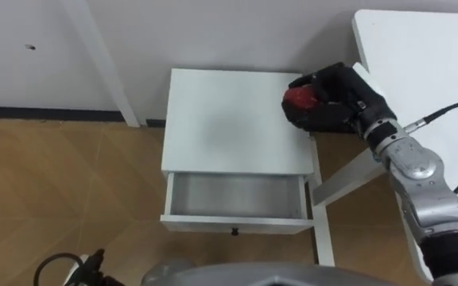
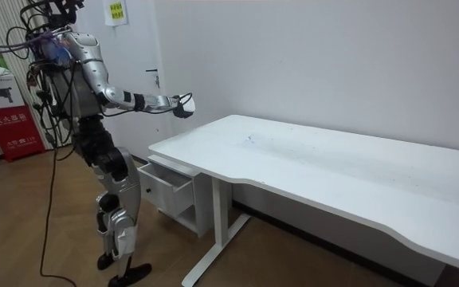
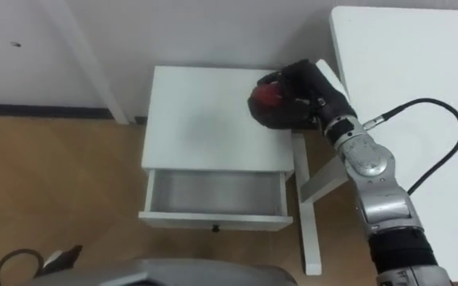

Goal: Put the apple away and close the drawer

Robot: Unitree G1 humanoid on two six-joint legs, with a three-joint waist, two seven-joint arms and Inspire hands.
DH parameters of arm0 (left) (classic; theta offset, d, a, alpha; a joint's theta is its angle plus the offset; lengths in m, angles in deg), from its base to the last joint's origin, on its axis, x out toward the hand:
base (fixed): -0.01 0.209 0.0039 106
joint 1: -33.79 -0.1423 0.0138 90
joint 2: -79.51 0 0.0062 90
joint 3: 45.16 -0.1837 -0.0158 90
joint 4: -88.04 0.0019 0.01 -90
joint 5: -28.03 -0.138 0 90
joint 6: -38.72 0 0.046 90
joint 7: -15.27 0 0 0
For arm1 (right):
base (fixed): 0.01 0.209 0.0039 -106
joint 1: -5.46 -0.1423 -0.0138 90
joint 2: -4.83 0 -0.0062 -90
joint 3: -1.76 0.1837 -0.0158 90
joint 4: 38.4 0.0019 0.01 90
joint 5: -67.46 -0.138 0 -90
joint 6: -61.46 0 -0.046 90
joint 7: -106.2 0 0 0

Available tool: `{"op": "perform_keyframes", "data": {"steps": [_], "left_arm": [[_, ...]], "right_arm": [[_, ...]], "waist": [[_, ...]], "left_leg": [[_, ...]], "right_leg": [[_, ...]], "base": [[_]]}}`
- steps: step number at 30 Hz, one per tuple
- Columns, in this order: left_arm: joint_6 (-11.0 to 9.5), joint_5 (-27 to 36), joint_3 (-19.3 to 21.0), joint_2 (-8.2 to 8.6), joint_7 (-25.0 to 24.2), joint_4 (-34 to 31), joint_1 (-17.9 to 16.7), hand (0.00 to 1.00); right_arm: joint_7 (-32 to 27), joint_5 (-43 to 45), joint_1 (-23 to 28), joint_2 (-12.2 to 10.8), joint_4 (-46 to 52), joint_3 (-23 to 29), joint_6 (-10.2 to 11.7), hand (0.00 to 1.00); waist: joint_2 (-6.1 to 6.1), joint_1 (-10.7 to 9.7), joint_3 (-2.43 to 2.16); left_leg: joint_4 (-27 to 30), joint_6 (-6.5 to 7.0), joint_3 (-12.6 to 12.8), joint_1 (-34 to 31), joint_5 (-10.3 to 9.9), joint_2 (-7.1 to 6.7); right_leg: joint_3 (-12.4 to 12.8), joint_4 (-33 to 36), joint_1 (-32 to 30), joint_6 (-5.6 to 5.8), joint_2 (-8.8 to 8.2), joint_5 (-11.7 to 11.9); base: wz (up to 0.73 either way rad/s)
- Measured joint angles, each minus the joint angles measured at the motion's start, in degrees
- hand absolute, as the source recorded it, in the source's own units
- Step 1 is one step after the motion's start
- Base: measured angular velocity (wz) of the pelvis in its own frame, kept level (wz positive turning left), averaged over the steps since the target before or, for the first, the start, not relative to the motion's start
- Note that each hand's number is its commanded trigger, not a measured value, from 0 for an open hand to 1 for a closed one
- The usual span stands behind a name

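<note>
Right robot hand [image 1: 340, 99] clamped round the small red apple [image 1: 296, 97] above the white bedside cabinet [image 1: 229, 119]; its open white drawer [image 1: 237, 225] lies at seven o'clock.

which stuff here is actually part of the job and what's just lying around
Part of the job:
- apple, gripped in the right hand over the small white cabinet
- drawer, open, nothing in it

Just lying about:
- white desk
- red box on the floor behind the robot
</note>
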Motion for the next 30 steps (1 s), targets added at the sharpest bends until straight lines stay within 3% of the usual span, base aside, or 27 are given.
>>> {"op": "perform_keyframes", "data": {"steps": [8,20,30], "left_arm": [[1.21,0.01,-3.39,-0.20,-0.40,0.51,0.55,0.00],[1.20,0.02,-3.40,-0.20,-0.67,0.59,1.54,0.00],[1.61,0.03,-3.89,0.12,-0.80,0.56,1.27,0.00]], "right_arm": [[5.78,2.17,-0.02,0.03,0.85,-1.16,-1.71,1.00],[10.26,2.16,0.20,-0.04,1.81,-2.32,-2.39,1.00],[13.72,4.46,1.79,-1.15,4.61,-3.23,-3.36,1.00]], "waist": [[-0.29,0.29,0.02],[-0.05,2.23,0.35],[0.19,2.63,0.45]], "left_leg": [[0.00,0.00,0.07,-0.25,0.00,0.00],[-0.18,-0.01,-0.04,0.18,0.00,-0.04],[-0.38,-0.01,-0.11,-0.03,0.00,-0.21]], "right_leg": [[0.35,0.03,-0.49,-0.01,0.04,0.01],[0.18,-0.11,0.00,-0.01,0.03,0.00],[0.29,-0.95,0.16,-0.01,0.02,0.01]], "base": [[0.00],[0.00],[0.00]]}}
